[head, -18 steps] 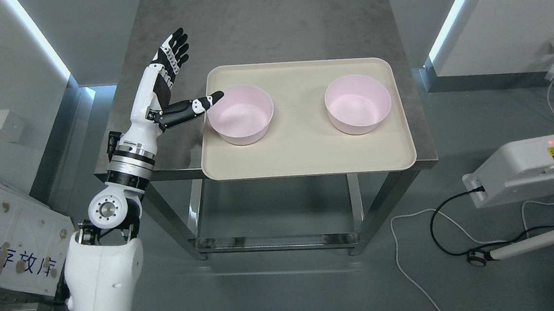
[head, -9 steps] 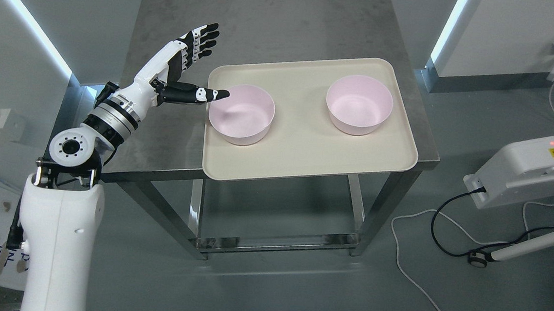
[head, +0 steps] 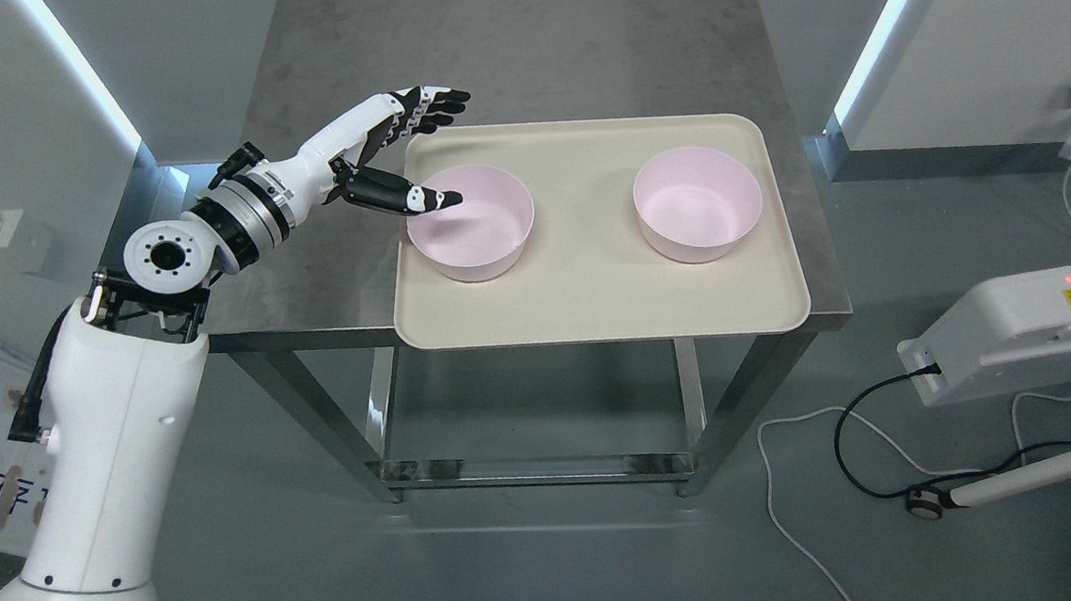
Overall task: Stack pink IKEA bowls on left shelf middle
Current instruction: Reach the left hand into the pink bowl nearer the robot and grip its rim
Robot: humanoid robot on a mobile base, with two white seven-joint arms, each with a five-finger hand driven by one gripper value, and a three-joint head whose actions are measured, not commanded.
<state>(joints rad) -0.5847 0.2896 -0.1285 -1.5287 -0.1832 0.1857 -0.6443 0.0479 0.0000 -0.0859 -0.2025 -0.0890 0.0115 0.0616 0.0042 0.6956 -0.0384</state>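
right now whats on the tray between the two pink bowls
Nothing. In the head view, the stretch of cream tray between the left pink bowl and the right pink bowl is bare.

A steel table point(head: 516, 45) stood on a grey floor point(head: 573, 567); light strips point(head: 54, 41) lined the white walls point(head: 967, 57).
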